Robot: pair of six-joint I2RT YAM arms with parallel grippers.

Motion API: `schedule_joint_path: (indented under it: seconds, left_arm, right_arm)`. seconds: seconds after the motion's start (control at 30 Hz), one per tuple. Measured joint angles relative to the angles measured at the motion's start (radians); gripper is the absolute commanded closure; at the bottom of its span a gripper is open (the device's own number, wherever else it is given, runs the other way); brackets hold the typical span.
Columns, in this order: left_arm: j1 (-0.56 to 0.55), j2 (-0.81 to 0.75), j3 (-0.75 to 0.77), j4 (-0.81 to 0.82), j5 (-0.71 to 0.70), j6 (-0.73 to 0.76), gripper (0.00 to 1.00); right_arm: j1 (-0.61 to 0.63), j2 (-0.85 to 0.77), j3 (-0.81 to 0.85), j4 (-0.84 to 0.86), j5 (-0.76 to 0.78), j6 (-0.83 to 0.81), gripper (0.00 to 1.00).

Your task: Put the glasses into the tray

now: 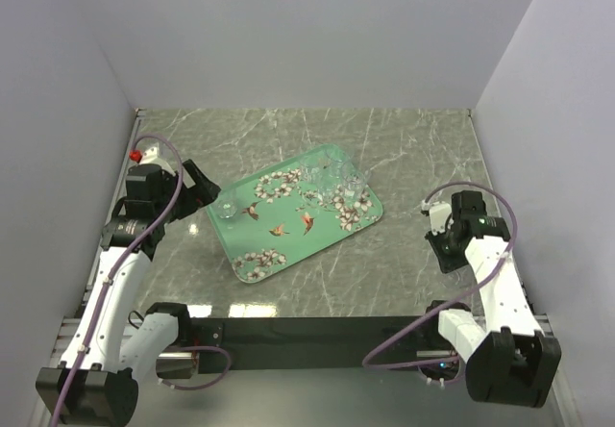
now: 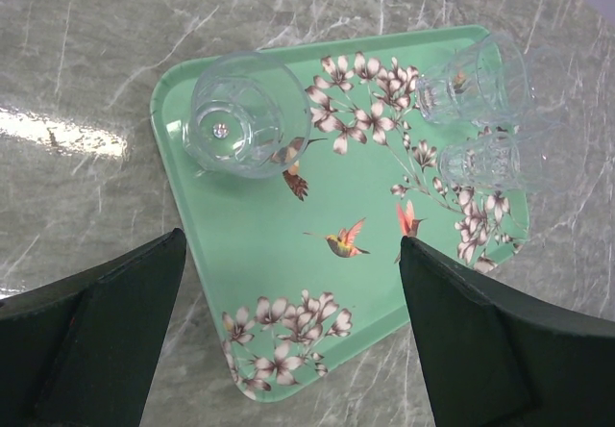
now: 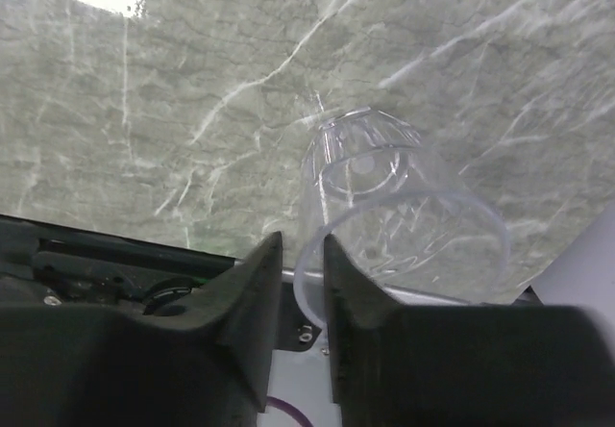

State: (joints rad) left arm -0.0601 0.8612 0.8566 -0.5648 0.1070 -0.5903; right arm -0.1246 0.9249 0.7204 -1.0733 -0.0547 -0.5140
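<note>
Right end effector (image 3: 301, 254) pinches one glass (image 3: 404, 206) by its rim, at 3 o'clock from the tray (image 2: 240, 254) (three glasses (image 2: 235, 124) stand inside). The glass is probably light, slick and brittle. Left end effector (image 2: 293, 244) gapes empty.

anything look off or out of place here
One glass is off the tray: the right gripper pinches its wall, as it stands upright, with only table behind it. The tray itself lies askew to the table edge. Nothing looks spilled or broken.
</note>
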Motion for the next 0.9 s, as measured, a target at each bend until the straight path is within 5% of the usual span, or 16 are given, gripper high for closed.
schedule_joint_path:
  seconds: [0.17, 0.6, 0.9]
  left_arm:
    - [0.000, -0.001, 0.000, -0.001, -0.009, 0.003, 0.01]
    - [0.000, -0.073, -0.004, -0.011, -0.045, 0.003, 0.01]
    - [0.000, -0.149, -0.019, -0.050, -0.076, 0.002, 0.00]
  right_arm:
    - [-0.001, 0.091, 0.009, 0.016, 0.002, -0.011, 1.00]
    - [0.020, 0.202, 0.254, -0.026, -0.200, -0.276, 1.00]
    - [0.272, 0.231, 0.312, -0.030, -0.348, -0.388, 1.00]
